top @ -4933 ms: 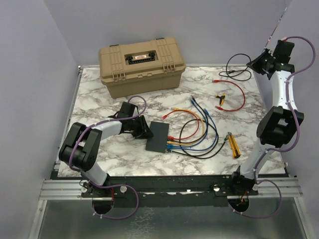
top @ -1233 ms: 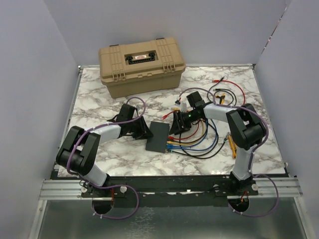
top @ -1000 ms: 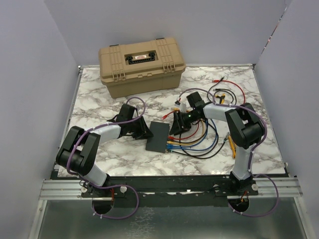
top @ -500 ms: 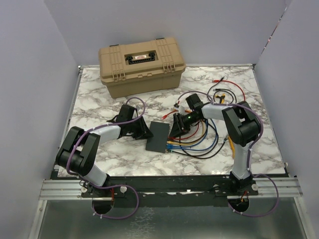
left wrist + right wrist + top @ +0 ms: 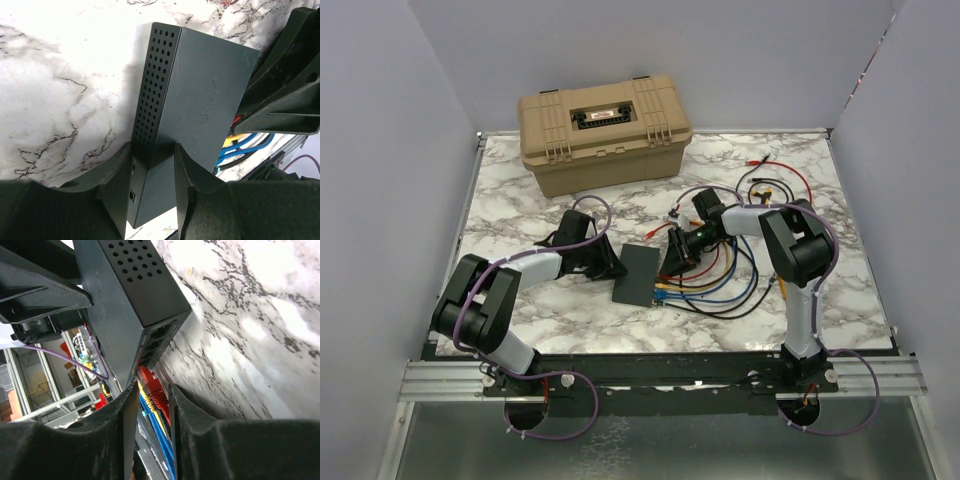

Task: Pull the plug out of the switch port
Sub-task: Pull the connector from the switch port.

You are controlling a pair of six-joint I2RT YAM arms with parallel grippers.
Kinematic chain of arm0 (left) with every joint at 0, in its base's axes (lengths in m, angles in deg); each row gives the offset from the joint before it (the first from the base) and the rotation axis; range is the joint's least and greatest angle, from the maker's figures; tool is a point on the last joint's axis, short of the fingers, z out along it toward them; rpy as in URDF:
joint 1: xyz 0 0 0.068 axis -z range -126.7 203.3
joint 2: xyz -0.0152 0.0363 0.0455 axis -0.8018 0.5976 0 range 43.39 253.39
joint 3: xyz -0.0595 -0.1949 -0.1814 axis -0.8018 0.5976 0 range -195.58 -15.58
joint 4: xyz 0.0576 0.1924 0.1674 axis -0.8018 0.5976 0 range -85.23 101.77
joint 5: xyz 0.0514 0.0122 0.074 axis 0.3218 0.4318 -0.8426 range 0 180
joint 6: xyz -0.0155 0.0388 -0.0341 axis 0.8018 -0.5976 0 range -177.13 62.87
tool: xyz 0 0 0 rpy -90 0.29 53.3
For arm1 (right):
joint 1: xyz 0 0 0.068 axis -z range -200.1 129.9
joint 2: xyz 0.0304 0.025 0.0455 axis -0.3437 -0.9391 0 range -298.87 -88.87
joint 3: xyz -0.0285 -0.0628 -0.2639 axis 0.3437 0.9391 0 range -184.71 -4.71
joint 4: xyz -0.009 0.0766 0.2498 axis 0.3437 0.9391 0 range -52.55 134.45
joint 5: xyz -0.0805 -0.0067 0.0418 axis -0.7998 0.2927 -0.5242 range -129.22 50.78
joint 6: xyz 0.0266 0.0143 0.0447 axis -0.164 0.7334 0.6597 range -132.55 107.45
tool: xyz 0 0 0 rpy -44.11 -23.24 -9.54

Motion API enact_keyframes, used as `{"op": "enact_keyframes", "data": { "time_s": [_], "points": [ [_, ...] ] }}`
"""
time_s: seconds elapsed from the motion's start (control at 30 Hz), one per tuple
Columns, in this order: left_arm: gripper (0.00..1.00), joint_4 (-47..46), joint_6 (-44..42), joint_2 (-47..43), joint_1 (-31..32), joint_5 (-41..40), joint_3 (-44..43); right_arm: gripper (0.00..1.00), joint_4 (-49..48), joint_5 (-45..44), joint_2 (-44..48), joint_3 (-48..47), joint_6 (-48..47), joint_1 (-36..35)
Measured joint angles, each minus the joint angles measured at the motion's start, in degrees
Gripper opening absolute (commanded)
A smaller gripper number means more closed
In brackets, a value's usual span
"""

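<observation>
Switch (image 5: 638, 272) (image 5: 200, 115) (image 5: 120, 295), thin and matte black, lies on the marbled tabletop (image 5: 520, 200), held between the two arms. The left fingers (image 5: 605, 265) (image 5: 117, 182) pinch its perforated end, one on each side of the casing. At the opposite end, the row of ports (image 5: 160, 337) faces the right fingers (image 5: 675, 255) (image 5: 127, 440), which straddle a red plug (image 5: 149, 381) seated in the row. Only a narrow gap separates them, and it cannot be told from either view whether they press on the plug or merely flank it. Just below the red plug, between the same fingers, sit yellow and blue cables (image 5: 155, 425), which loop away across the tabletop behind the right fingers. Well beyond both pairs of fingers, at the far edge, stands a closed tan toolbox (image 5: 605, 125).
</observation>
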Motion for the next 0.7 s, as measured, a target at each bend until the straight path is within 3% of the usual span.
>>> {"op": "enact_keyframes", "data": {
  "time_s": [0.4, 0.7],
  "points": [
    [0.26, -0.39, 0.24, -0.20, 0.00, -0.09, 0.31, 0.41, 1.79, 2.21, -1.99, -1.90, 0.48, 0.24],
    [0.26, -0.39, 0.24, -0.17, 0.00, -0.09, 0.31, 0.32, 2.25, 2.54, -2.97, -2.60, 0.55, 0.24]
  ]
}}
